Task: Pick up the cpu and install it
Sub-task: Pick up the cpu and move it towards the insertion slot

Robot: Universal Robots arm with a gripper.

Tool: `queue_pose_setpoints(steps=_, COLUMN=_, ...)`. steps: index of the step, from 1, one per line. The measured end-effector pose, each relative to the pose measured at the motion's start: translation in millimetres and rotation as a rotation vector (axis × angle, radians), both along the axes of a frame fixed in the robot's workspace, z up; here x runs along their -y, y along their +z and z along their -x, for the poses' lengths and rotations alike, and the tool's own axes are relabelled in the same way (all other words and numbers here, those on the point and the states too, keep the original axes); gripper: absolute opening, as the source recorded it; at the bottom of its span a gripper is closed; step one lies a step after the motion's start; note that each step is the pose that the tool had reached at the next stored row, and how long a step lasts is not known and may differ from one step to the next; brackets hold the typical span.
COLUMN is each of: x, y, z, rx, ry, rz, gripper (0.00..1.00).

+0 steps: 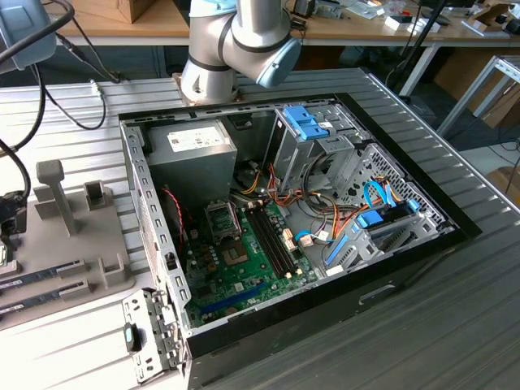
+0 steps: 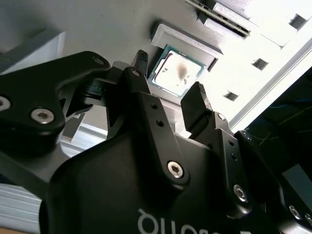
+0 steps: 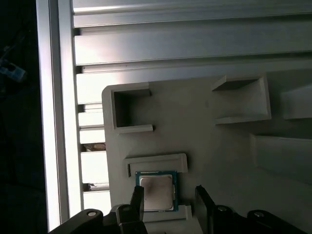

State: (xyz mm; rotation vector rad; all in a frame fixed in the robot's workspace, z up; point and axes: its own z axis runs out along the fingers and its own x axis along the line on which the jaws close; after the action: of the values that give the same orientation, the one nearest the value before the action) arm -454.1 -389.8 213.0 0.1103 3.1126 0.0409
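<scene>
Closest in both wrist views, the black pincer (image 2: 169, 73) (image 3: 169, 191) stands open and holds nothing, its two fingers (image 2: 195, 105) (image 3: 138, 200) spread a little wider than the cpu (image 2: 176, 73) (image 3: 156, 191) and straddling it. The cpu, silver-topped with a thin green rim, lies flat in a pale grey holder (image 3: 219, 146) between two raised lips, on the ribbed metal bench (image 3: 170, 48). Whether the fingertips touch anything cannot be told. The grasp seems to call for a straight descent, the fingers centred on the chip's two free edges and closing gently so that it lifts level. Farther off, in the exterior view, the open computer case (image 1: 142, 187) shows its socket (image 1: 221, 218).
</scene>
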Motion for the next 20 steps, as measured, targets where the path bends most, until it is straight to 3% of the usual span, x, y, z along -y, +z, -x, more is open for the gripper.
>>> queue_pose_setpoints(steps=4, x=0.0, y=-3.3, z=2.2, rx=0.0001, ry=0.052, rz=0.0031, gripper=0.54)
queue_pose_setpoints(steps=8, x=0.0, y=-7.8, z=7.0, rx=0.0004, ry=0.053, rz=0.0029, gripper=0.54)
queue_pose_setpoints(steps=20, x=0.0, y=-20.6, z=7.2, rx=-0.0007, ry=0.053, rz=0.0034, gripper=0.54)
